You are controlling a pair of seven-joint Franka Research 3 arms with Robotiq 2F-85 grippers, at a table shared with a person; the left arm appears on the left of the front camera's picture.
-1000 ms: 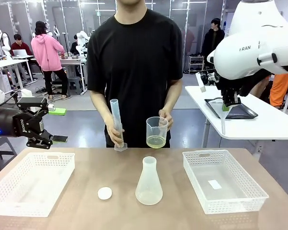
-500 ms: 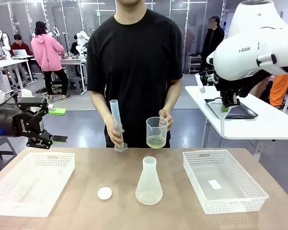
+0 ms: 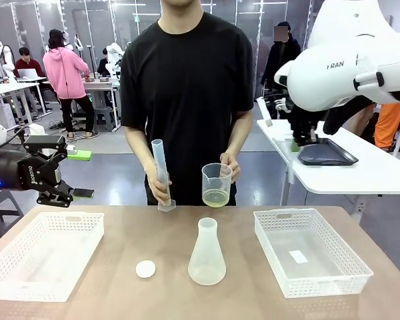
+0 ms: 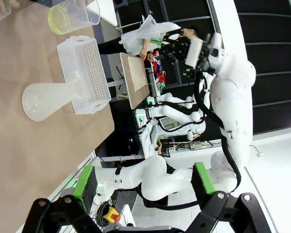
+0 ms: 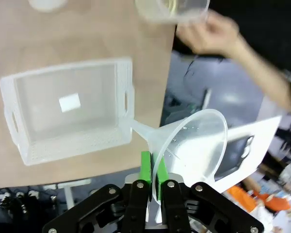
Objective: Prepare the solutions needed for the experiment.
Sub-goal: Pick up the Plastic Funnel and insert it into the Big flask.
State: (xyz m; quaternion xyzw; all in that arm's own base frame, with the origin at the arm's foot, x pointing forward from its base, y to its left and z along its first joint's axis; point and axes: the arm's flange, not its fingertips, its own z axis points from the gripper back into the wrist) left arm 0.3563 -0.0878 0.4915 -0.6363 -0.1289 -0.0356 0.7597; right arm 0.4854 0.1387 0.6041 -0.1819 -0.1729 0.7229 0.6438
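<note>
**Pouring not begun: solution waits in the person's beaker**

The solutions [image 3: 217, 197], a shallow yellow-green layer, sit in a clear beaker [image 3: 217, 176] that the person's hand [image 3: 231, 162] holds over the far edge of the table [image 3: 120, 230]. I judge it light but quick to slosh, so grip the smooth wall at mid height and keep it upright. The conical flask [image 3: 207, 257] stands nearer. The right gripper [image 5: 153, 170] pinches the rim of a funnel [image 5: 194, 145]. The left gripper [image 3: 59, 173] stands wide apart, empty. Compared with one second ago, the right arm has swung towards the middle.
</note>
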